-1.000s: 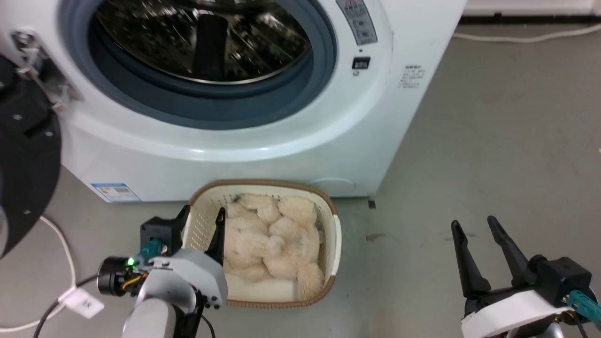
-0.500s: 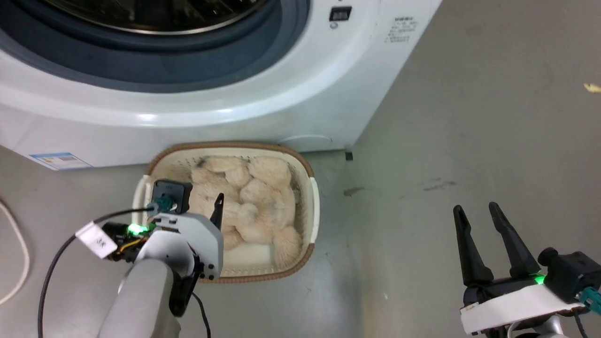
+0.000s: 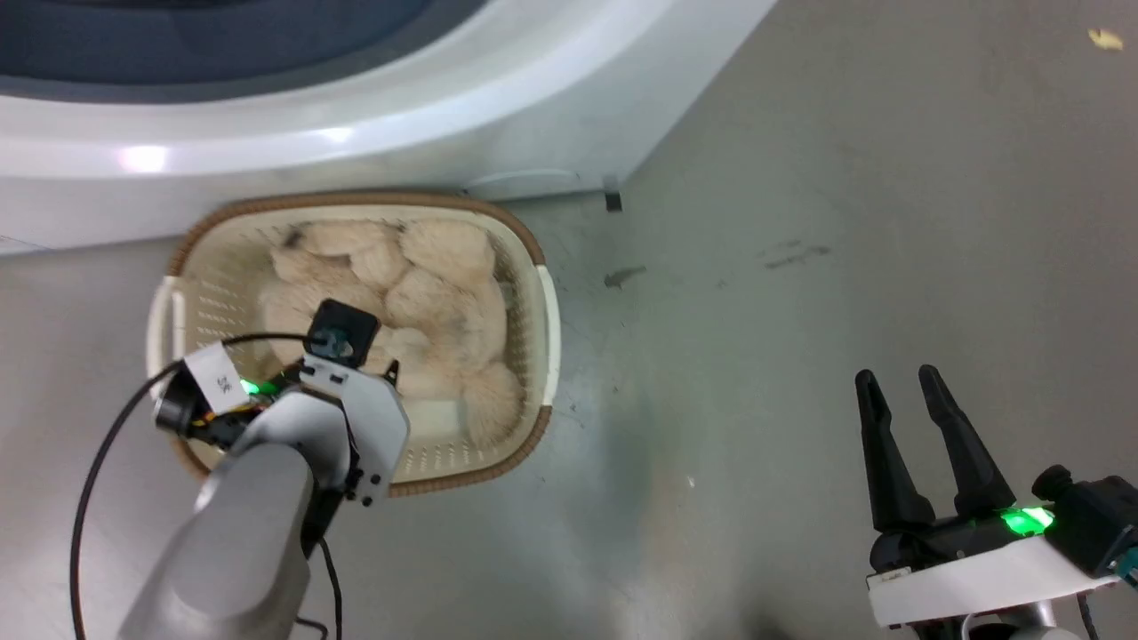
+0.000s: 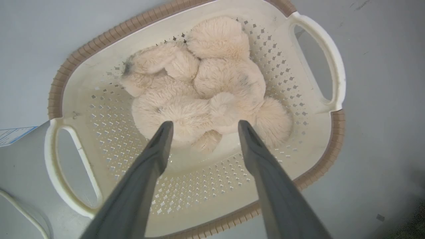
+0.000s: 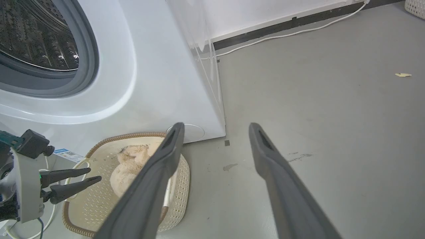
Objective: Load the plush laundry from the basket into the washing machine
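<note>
The cream plush laundry point(image 3: 418, 284) lies heaped in the perforated basket point(image 3: 544, 320), which stands on the floor against the washing machine point(image 3: 400, 124). My left gripper point(image 4: 203, 123) hangs open over the basket point(image 4: 335, 66), fingers pointing down, tips framing the near edge of the plush laundry point(image 4: 206, 89) with a gap above it. The right wrist view shows the left gripper point(image 5: 94, 174) well above the basket's brown rim. My right gripper point(image 3: 896, 375) stands open and empty over bare floor, well to the right. The washing machine's point(image 5: 149, 83) round opening and steel drum point(image 5: 33, 33) show at upper left.
Grey floor stretches to the right of the basket. A white cable point(image 5: 298, 31) runs along the dark baseboard at the back, and a small pale scrap point(image 5: 402, 75) lies on the floor. A black cable point(image 3: 98, 471) loops off my left wrist.
The head camera has tilted down, sliding the washer's opening out of the top. My left gripper has moved from the basket's left wall to over the plush. The right gripper has barely shifted.
</note>
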Robot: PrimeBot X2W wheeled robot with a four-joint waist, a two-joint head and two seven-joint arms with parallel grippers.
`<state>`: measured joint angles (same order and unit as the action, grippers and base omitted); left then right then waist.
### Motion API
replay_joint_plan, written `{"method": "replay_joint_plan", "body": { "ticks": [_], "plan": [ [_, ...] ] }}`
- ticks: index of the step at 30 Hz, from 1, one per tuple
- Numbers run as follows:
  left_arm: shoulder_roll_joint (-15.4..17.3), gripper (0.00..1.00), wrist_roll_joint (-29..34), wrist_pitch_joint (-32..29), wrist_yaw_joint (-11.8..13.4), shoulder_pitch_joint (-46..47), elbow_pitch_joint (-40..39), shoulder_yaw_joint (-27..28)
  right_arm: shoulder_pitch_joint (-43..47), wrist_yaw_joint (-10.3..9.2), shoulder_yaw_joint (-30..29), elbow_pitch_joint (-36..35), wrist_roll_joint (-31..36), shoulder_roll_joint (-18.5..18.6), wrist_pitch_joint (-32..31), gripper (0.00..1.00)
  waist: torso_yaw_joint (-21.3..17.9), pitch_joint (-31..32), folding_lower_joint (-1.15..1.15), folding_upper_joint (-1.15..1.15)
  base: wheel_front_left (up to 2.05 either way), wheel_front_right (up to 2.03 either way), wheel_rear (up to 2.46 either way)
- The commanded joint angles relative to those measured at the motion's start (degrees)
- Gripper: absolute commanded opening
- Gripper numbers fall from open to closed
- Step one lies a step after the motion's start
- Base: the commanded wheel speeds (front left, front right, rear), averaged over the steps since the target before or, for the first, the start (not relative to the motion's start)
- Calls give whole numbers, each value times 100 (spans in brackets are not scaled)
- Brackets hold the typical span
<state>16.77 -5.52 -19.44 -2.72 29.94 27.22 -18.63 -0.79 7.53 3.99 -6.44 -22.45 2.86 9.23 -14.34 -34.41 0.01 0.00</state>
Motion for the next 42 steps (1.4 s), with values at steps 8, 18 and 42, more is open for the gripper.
{"method": "replay_joint_plan", "body": {
  "ticks": [8, 18, 42],
  "plan": [
    [364, 100, 211, -440, -89, 549, 213, -487, -77, -3, 41, -198, -361, 1, 145, 100, -202, -589, -1, 0, 0, 0, 0],
    [798, 100, 609, -864, 115, 1197, 438, -1009, 38, -3, 84, -378, -688, 1, 264, 100, -317, -1137, -1, 0, 0, 0, 0],
    [1110, 0, 473, -1185, 163, 2497, 1313, -1794, -23, -4, 341, -554, -1446, 1, 538, 100, -682, -2233, -1, 0, 0, 0, 0]
  ]
}}
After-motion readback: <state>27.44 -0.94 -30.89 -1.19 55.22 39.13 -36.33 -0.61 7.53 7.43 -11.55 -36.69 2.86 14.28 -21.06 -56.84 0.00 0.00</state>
